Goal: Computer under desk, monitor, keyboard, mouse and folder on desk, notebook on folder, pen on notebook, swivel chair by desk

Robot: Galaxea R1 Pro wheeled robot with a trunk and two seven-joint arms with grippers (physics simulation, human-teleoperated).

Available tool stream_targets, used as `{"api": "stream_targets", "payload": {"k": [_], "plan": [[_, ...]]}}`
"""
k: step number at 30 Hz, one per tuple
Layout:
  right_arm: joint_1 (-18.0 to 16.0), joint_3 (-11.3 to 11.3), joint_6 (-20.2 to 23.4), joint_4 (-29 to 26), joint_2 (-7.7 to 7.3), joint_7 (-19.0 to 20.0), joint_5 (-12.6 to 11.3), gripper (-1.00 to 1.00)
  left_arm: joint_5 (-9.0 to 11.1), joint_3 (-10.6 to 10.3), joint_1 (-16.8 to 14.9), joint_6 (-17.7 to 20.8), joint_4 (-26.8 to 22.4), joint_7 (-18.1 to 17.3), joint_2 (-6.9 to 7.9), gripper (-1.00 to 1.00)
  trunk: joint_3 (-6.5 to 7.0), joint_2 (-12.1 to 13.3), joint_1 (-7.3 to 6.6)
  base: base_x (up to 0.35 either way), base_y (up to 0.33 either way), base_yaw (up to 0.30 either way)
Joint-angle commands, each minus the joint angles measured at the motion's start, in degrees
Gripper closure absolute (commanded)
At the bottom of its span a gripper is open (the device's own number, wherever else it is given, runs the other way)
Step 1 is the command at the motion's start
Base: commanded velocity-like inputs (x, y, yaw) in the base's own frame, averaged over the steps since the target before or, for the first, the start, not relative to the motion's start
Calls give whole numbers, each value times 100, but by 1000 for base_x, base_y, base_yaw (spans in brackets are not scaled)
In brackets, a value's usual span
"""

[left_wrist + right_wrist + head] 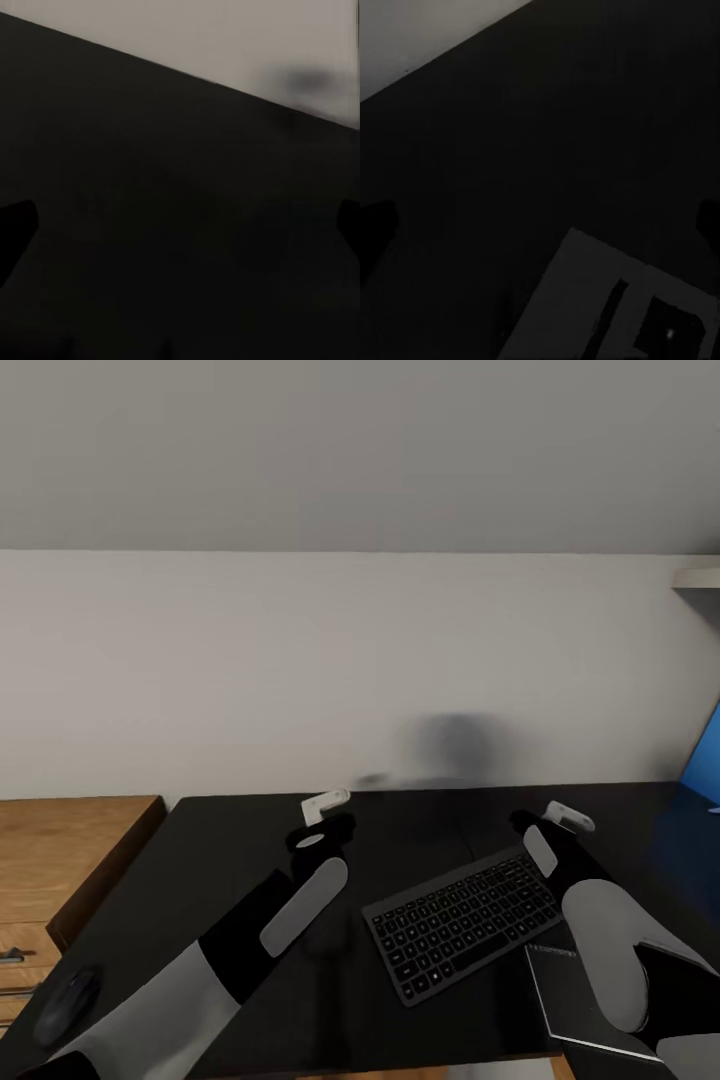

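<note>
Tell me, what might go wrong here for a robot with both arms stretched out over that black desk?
The mouse lies close to the desk's front left corner, beside the left arm; a sweep of that arm might knock it off. The notebook sits at the front edge, partly under the right arm, so it could get dragged over. The keyboard lies askew between both arms and might get nudged further.

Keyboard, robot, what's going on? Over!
Both tools open, empty, above the desk. Keyboard flat between the arms, notebook beside it. Mouse at desk's left corner.
</note>
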Motion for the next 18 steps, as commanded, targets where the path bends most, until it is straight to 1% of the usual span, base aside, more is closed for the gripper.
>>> {"api": "stream_targets", "payload": {"k": [1, 5, 11, 16, 18], "plan": [[-2, 5, 15, -11, 3, -22, -29, -100, 8, -21, -7, 48, -4, 33, 1, -100, -6, -3, 1, 80, -16, 0], [-2, 5, -9, -14, -1, -22, 23, -100, 9, -62, -7, 48, 0, 33, 1, -100, -6, -3, 1, 42, -9, 0], [-2, 1, -15, -17, -3, -31, 34, -100, 9, -73, -7, 48, 0, 33, 1, -100, -6, -3, 1, 10, -2, 0], [-2, -7, -17, -27, 16, -43, 23, -100, 9, -76, -7, 48, -1, 33, 3, -100, -6, -3, 1, 3, -1, 0], [-2, -7, -18, -33, 47, -50, 20, -100, 9, -76, -7, 48, -4, 33, 4, -100, -6, -3, 1, 0, 0, 0]]}}
